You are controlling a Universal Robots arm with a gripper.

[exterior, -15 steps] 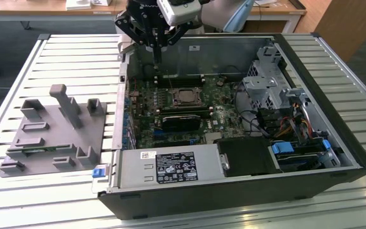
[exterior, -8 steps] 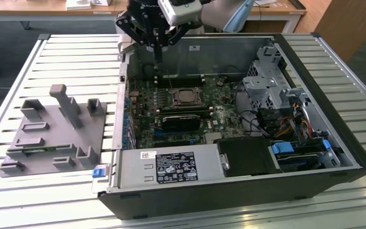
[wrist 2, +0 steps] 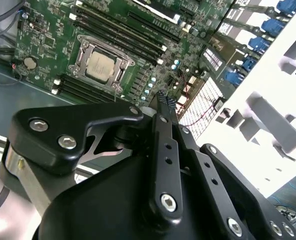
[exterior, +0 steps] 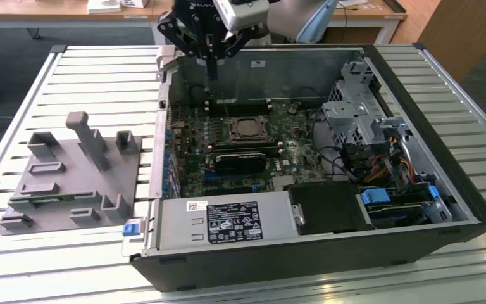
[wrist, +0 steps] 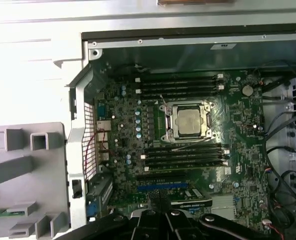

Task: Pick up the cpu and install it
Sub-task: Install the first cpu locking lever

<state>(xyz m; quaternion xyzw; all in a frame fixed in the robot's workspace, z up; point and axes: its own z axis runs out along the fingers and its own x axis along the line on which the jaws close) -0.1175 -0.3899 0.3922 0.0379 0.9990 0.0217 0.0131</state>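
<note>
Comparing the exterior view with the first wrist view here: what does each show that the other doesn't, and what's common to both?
Exterior view alone: the power supply, the drive cage, and the whole case on the slatted table.
First wrist view alone: the coin cell battery and close motherboard detail.
Both: the cpu seated in its socket, the memory slots, the grey fixture, and the gripper raised above the board, fingers together.

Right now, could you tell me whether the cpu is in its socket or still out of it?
In. The cpu lies flat inside the socket's metal frame on the motherboard, silver top up; the gripper is above the case, holding nothing.
</note>
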